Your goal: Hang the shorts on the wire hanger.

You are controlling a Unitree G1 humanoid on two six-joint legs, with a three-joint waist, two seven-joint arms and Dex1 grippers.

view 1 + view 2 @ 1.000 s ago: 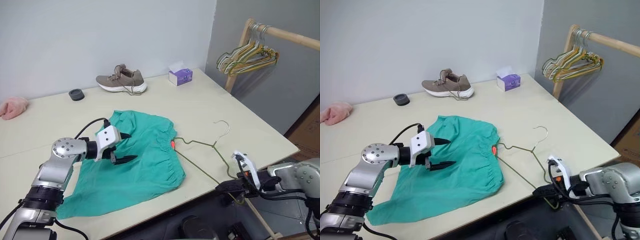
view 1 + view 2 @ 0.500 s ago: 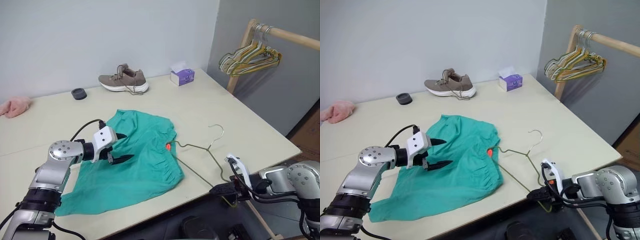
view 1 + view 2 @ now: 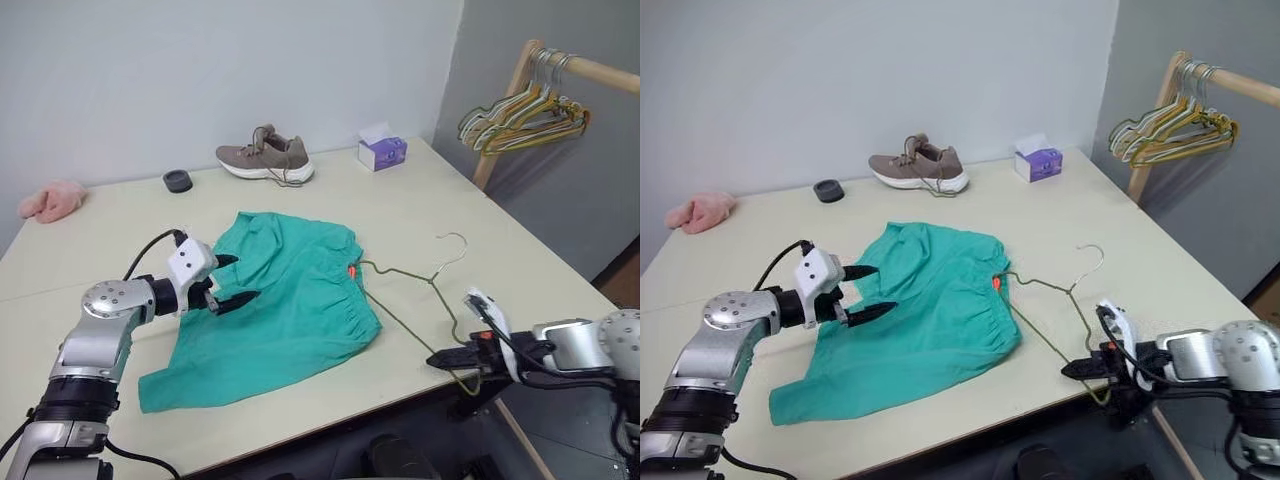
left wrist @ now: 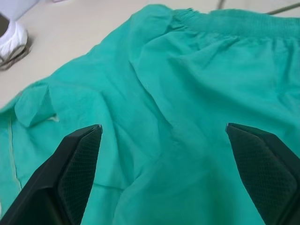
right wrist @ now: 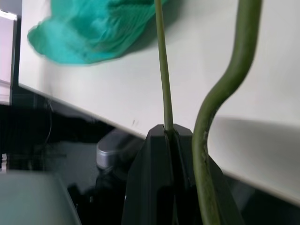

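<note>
On the cream table (image 3: pixel 420 215), with the brown sneaker (image 3: pixel 264 160) at its far edge as my marker, the teal-green soft fabric shorts (image 3: pixel 280 310) lie flat, nearer the robot than the shoe, gathered waistband toward the right with a small orange tag (image 3: pixel 352 271) at its edge. The thin olive-green wire hanger (image 3: pixel 415 290) lies to the right of the shorts, one end at the tag, hook pointing toward the far side. The right gripper (image 3: pixel 443 359) is pinched shut on the hanger's near corner, just past the table's near edge. The left gripper (image 3: pixel 232 278) hovers over the shorts' left half, fingers spread wide, holding nothing. To do this step well, I'd say the left should pinch the waistband and lift it open while the right slides the wire in along the table, keeping it low so it doesn't snag the cloth.
</note>
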